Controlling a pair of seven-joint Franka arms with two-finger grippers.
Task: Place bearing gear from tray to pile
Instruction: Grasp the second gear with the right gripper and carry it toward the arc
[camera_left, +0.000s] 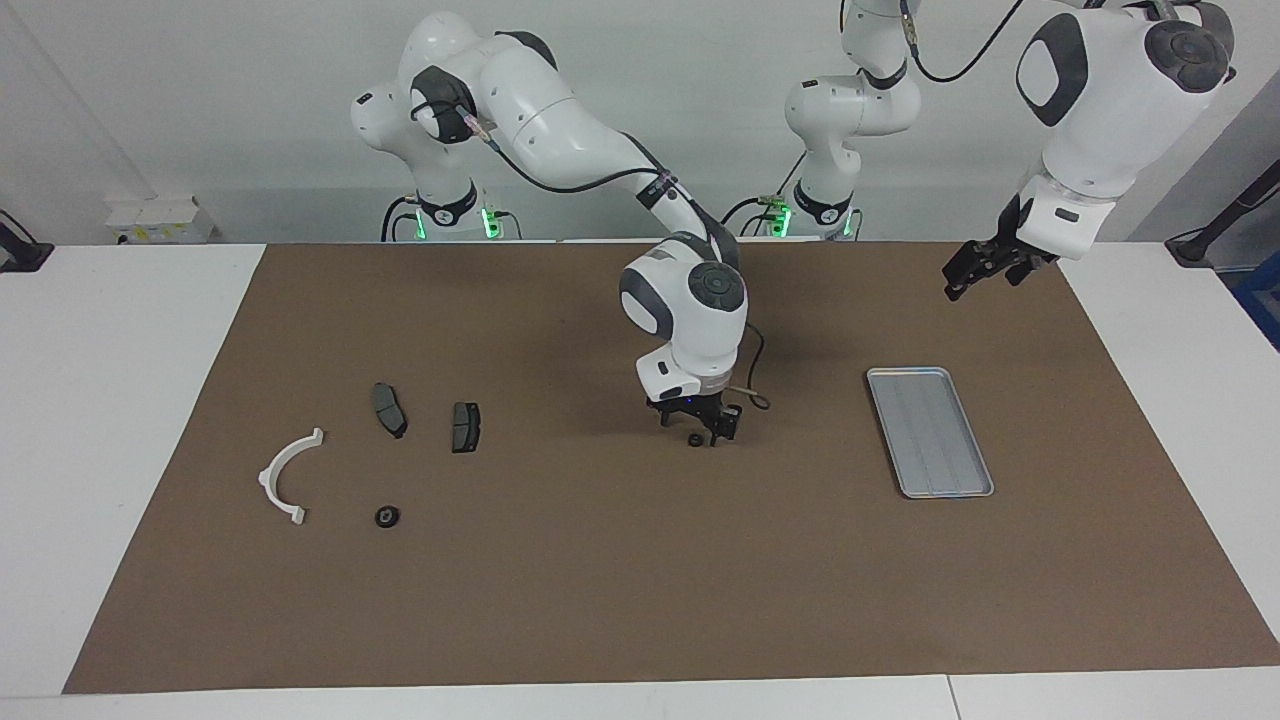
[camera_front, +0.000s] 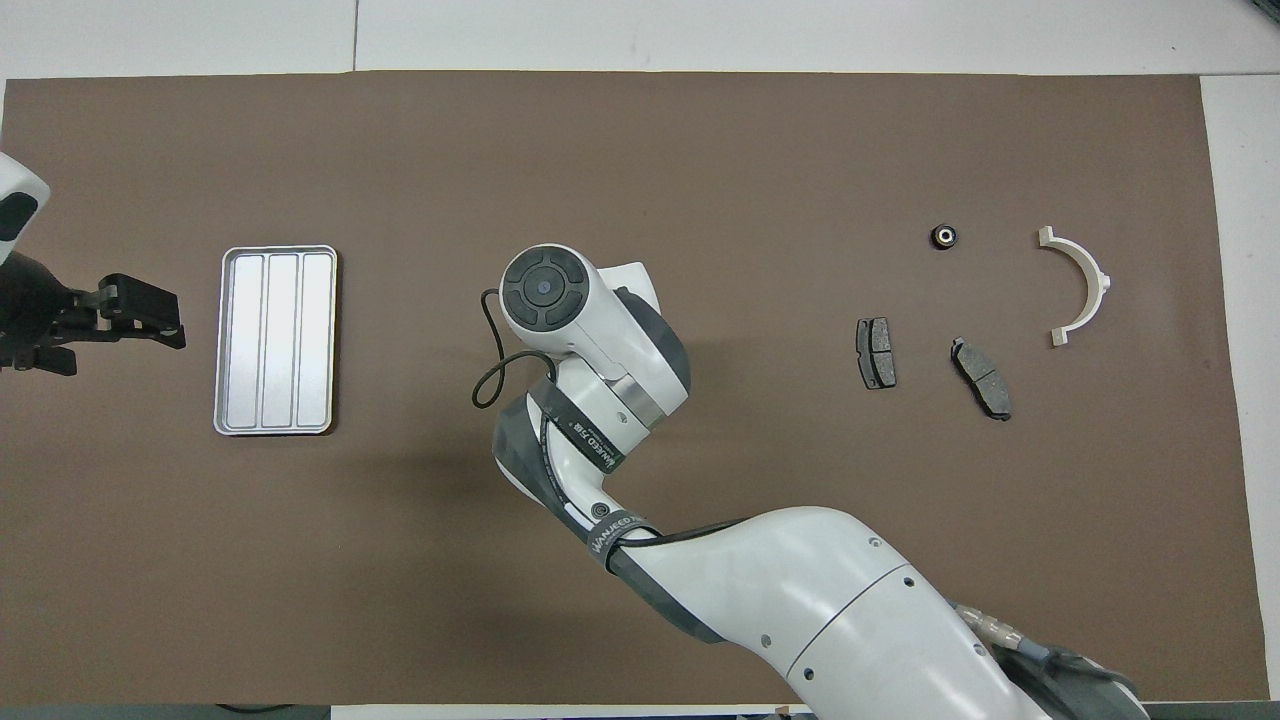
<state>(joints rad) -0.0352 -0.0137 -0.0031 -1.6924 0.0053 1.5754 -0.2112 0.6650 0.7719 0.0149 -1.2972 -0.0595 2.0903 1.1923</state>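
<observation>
Black, small and round: the bearing gear (camera_left: 694, 440) sits on the brown mat (camera_left: 600, 580) mid-table, not in the tray (camera_left: 975, 490). The tray lies well apart from it toward the left arm's end and looks empty.

Right gripper (camera_left: 698, 432) is down at the mat right over the gear, fingers straddling it; the gear shows between them. Whether the fingers touch it yet, cannot tell. The overhead view is no help, the arm's wrist covers the spot.

Left gripper (camera_left: 968, 277) hangs in the air near the tray's end of the table, jaws apart, waiting.

The relation that matters: the pile lies toward the right arm's end — two dark brake pads (camera_left: 389, 409) (camera_left: 465, 426), the white bracket (camera_left: 283, 478), and a second gear (camera_left: 386, 516) already beside them. My guess is the right arm, nearer that end, only needs a straight carry sideways once the grip is sure.
</observation>
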